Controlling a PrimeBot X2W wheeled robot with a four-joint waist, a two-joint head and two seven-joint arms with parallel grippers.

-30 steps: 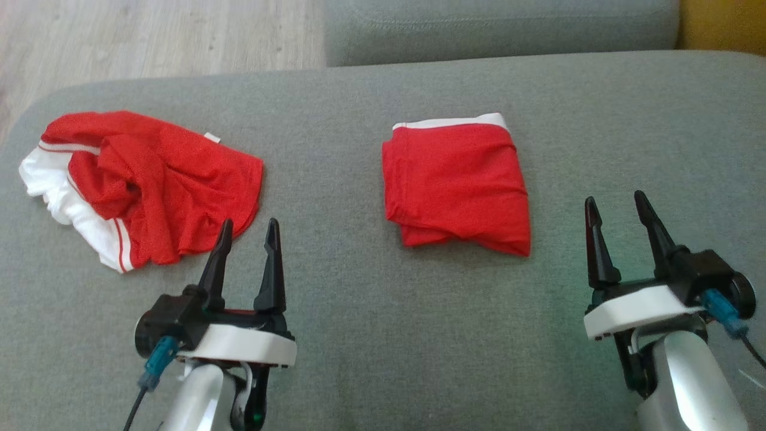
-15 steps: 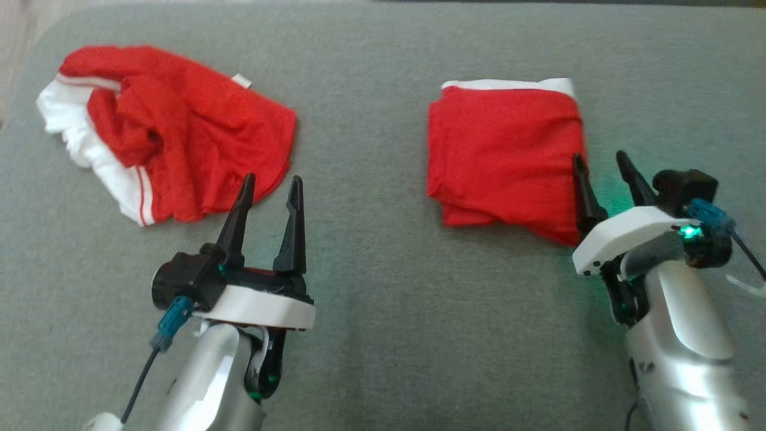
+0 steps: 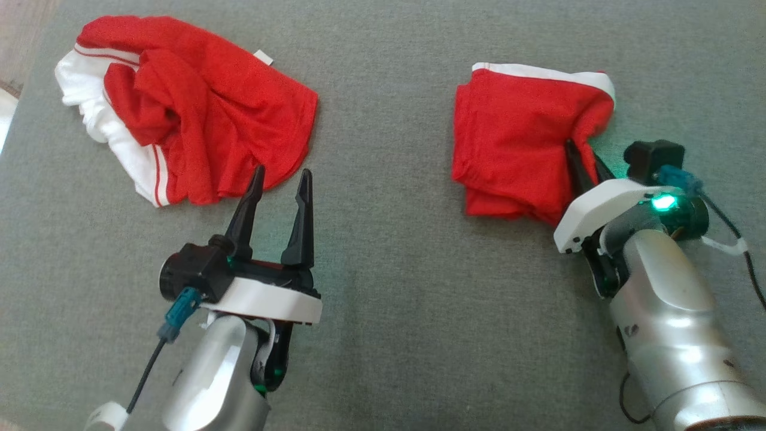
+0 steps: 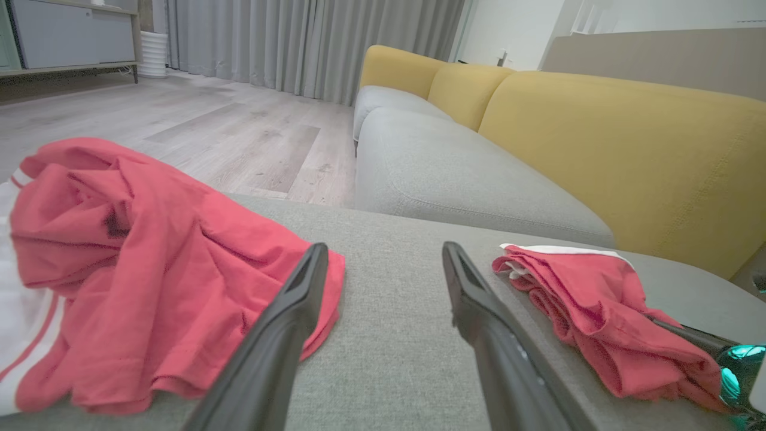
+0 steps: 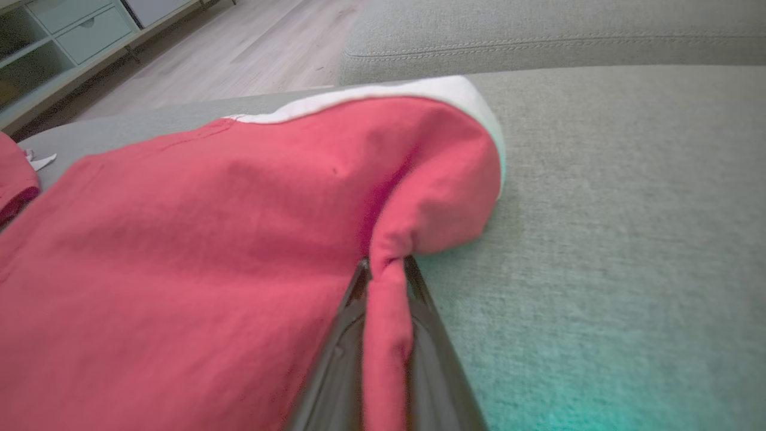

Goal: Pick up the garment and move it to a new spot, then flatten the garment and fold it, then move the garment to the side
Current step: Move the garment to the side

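Upper right, the folded garment (image 3: 514, 149) is thin matt red cloth with a white band — the same soft fabric as the crumpled garment (image 3: 197, 114) upper left. The seat cushion (image 3: 389, 311) is coarse grey weave. Left claw (image 3: 281, 176) and right claw (image 3: 583, 158) look matt black plastic; the right forearm (image 3: 670, 299) — smooth, glossy silver.

The folded red fabric garment with a white waistband (image 3: 514, 149) lies on the grey sofa cushion (image 3: 389, 269), waistband at the far edge. Its right edge is bunched and pinched between the fingers of the right end effector (image 3: 583, 160).
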